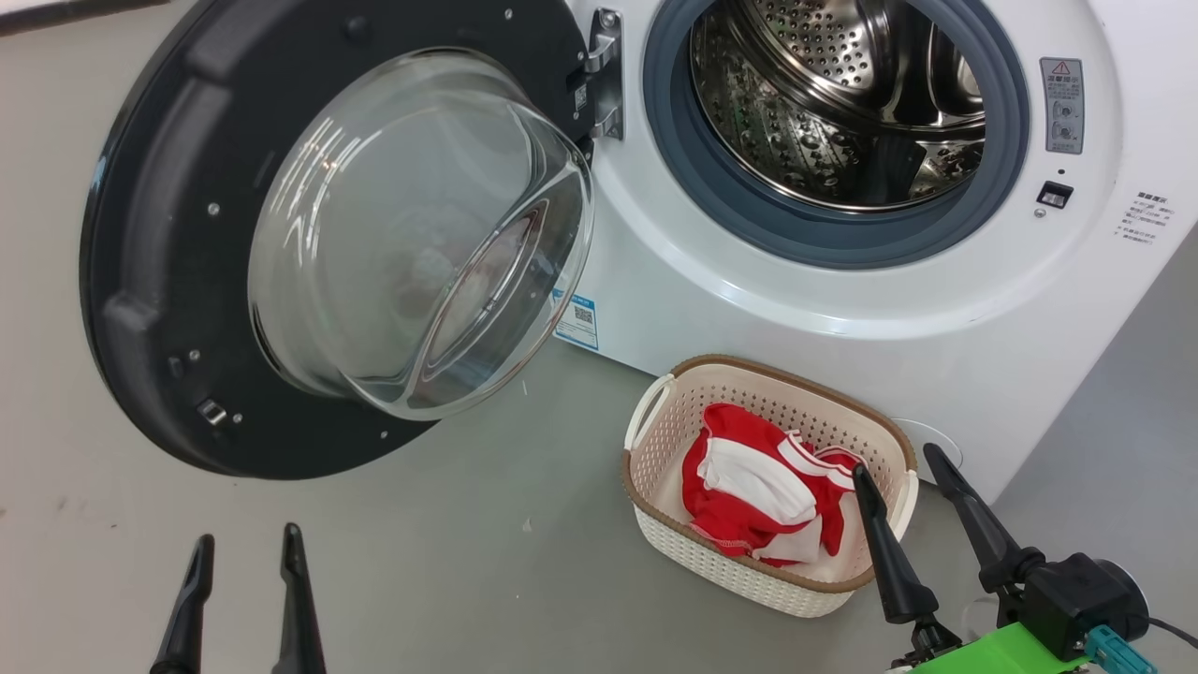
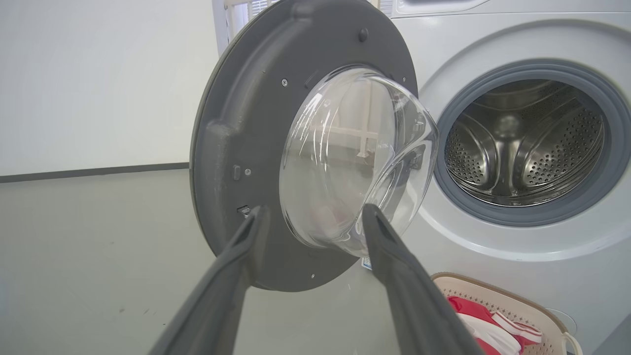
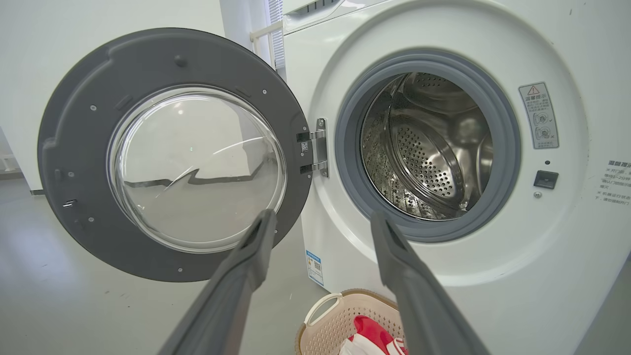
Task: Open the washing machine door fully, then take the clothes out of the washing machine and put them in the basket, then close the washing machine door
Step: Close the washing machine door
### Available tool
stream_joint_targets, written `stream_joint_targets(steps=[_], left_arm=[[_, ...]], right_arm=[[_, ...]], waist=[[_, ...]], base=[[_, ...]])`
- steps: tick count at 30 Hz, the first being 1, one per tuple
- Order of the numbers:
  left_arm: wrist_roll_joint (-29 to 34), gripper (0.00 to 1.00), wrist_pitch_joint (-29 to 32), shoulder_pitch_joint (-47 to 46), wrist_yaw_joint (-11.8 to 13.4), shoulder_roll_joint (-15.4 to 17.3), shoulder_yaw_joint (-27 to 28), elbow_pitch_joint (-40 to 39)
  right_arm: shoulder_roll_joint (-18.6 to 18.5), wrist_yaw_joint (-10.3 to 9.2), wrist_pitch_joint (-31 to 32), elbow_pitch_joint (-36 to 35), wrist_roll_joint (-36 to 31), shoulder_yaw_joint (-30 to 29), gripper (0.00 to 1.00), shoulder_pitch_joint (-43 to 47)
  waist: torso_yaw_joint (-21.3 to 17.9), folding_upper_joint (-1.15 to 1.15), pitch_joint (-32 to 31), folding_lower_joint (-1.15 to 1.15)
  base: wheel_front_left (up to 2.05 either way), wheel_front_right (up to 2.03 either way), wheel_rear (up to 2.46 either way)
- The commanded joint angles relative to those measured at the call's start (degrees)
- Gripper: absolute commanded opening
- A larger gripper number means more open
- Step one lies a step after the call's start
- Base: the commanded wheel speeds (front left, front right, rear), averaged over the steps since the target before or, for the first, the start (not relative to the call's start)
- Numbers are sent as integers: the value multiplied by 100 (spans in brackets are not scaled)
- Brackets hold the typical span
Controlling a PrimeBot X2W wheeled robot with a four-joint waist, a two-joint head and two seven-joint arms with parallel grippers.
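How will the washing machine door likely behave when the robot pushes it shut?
The washing machine door hangs on a side hinge, so it should swing rigidly rather than flex. Its thick frame and bulging glass bowl suggest some weight, so expect a slow start. The glossy glass looks slippery; a push on the dark frame seems safer.

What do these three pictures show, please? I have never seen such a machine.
A two-armed wheeled robot took them: one from its head looking down, two from its wrists looking along the dark fingers. Before it stands a big white front-loading washing machine, its round glossy black door swung open, its steel drum looking empty. On the grey floor, a cream perforated plastic basket holds red-and-white clothes. The left gripper and right gripper are both open and hold nothing.
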Motion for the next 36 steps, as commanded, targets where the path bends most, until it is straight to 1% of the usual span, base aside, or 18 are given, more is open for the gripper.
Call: stream_joint_targets(steps=[1,2,3,7,11,16,17,20,23,26,30,33,36], left_arm=[[3,41,-79,-148,56,51,240,-188],[-6,5,-92,-163,55,44,245,-200],[-17,0,-101,-180,55,40,252,-206],[-249,0,-175,-324,-16,-49,375,-266],[-624,0,-271,-556,-114,-194,653,-350],[-1137,0,-360,-1046,-373,-357,1114,-291],[-1137,0,-360,-1046,-373,-357,1114,-291],[-1578,0,-385,-1423,-594,-576,1454,-202],[-1945,0,-394,-1849,-848,-665,1810,56],[-2264,0,-397,-2297,-1070,-680,2098,407],[-2806,0,-377,-2911,-1272,-647,2449,979],[-3177,0,-224,-3366,-1312,-529,2673,1486],[-3473,0,9,-3815,-1229,-398,2843,2125]], right_arm=[[-68,35,-9,-117,-49,111,100,-285],[-68,35,-10,-113,-45,102,100,-280],[-68,35,-11,-110,-41,92,100,-274],[-68,35,-17,-105,-27,57,100,-249],[-68,35,-22,-107,-13,41,100,-224],[-68,35,-25,-120,-22,32,100,-206],[-68,35,-25,-120,-22,32,100,-206],[-68,35,-25,-134,-36,31,100,-193],[-68,35,-10,-156,-48,30,100,-177],[-68,35,8,-166,-62,16,100,-153],[-68,35,25,-184,-63,8,100,-124],[-68,35,34,-190,-62,17,100,-113],[-68,35,35,-190,-56,14,100,-112]], waist=[[-7,0,-12,0],[-11,0,-19,0],[-14,0,-25,0],[-26,0,-46,0],[-37,0,-64,0],[-52,0,-70,0],[-52,0,-70,0],[-64,0,-75,0],[-79,0,-79,0],[-96,0,-96,0],[-140,0,-122,0],[-182,0,-136,0],[-217,0,-147,0]], base=[[0,0,0],[0,0,0],[0,0,0],[0,0,0],[0,0,0],[0,0,0],[0,0,0],[0,0,0],[0,0,0],[0,0,0],[0,0,0],[0,0,0],[0,0,0]])
